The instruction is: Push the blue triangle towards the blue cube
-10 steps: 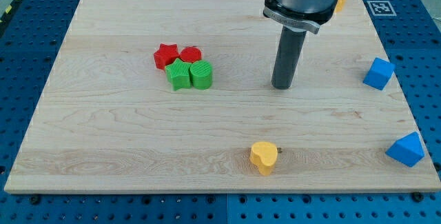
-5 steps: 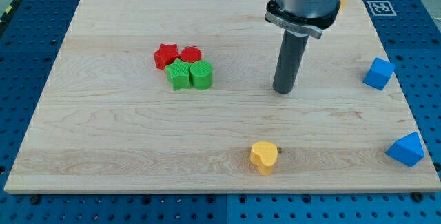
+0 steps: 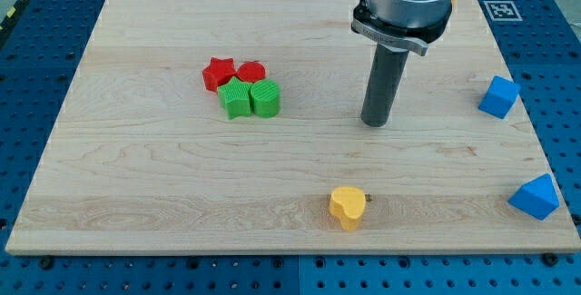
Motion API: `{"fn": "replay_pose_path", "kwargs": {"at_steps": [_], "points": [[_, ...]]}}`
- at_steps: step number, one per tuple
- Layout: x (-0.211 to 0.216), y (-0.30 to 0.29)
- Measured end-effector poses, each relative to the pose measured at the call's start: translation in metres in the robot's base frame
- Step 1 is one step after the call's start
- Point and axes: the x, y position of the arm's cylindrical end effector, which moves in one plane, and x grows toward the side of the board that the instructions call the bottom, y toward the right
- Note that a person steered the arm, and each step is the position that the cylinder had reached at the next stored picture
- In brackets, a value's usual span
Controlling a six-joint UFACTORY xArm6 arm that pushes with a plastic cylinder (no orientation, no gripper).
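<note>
The blue triangle [image 3: 535, 196] lies at the board's lower right corner. The blue cube [image 3: 499, 96] sits near the right edge, above the triangle, with a wide gap between them. My tip [image 3: 375, 123] rests on the board near the middle, well left of both blue blocks and above the yellow heart [image 3: 347, 208]. The tip touches no block.
A red star [image 3: 217, 73], a red block [image 3: 251, 72], a green star [image 3: 235, 98] and a green block [image 3: 265, 99] cluster at the left centre. The arm's body hides part of the board's top edge. The wooden board [image 3: 136, 177] lies on a blue perforated table.
My tip has slid slightly to the right and down. No block has moved. The yellow block at the top edge is now hidden behind the arm.
</note>
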Motion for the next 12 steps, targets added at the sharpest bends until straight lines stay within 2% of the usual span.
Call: {"fn": "replay_pose_path", "kwargs": {"at_steps": [3, 4, 5, 6, 8, 11, 12], "points": [[0.001, 0.0], [0.014, 0.011], [0.035, 0.058], [0.045, 0.14], [0.057, 0.209], [0.097, 0.215], [0.097, 0.215]]}}
